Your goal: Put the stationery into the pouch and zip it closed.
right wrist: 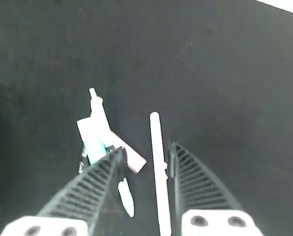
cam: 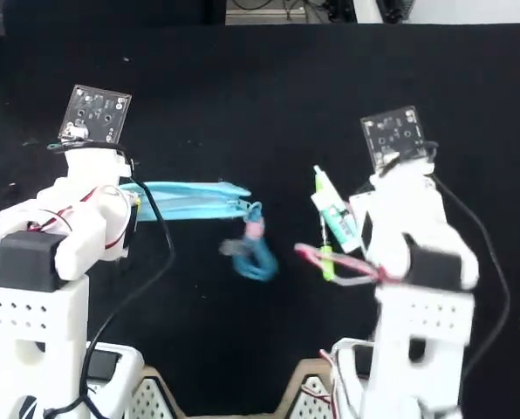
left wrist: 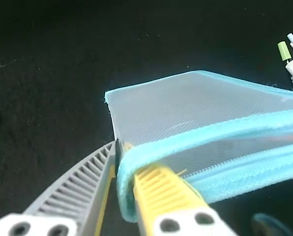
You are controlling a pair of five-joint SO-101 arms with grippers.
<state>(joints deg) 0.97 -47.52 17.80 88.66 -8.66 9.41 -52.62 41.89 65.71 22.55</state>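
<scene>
I'm clamping the pouch [left wrist: 186,113] with the left gripper [left wrist: 125,158], moving the part-open right gripper above the white pen [right wrist: 155,132], and closing on it should come next.

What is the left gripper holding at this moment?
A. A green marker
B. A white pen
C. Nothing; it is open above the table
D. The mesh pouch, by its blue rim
D: in the left wrist view the left gripper is shut on the blue rim of the pouch, while the white pen lies on the table below the part-open fingers of the right gripper.
</scene>
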